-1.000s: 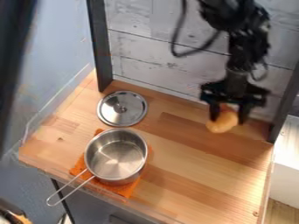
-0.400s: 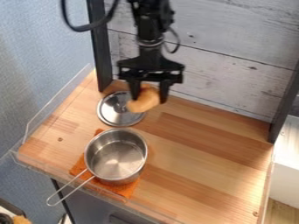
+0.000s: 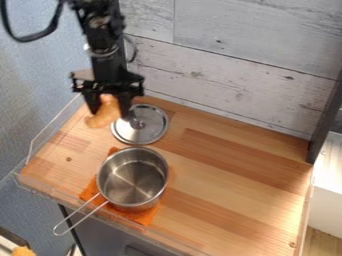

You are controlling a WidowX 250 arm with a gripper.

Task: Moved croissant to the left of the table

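Up at the left of the camera view, the black gripper (image 3: pixel 109 114) hangs over the back left part of the wooden table (image 3: pixel 234 175). It is shut on the croissant (image 3: pixel 102 113), a golden-brown curved piece held between its fingers. The croissant appears raised above the tabletop, just left of the metal lid, partly covered by the fingers.
A round metal lid (image 3: pixel 151 131) lies right beside the gripper. In front of it, a steel saucepan (image 3: pixel 133 178) stands on an orange cloth (image 3: pixel 142 218), its handle crossing the front edge. A clear rail (image 3: pixel 48 128) borders the left side.
The gripper has travelled from the right side, across above the lid, to the left with the croissant in its hold. Lid, saucepan and cloth have stayed put.
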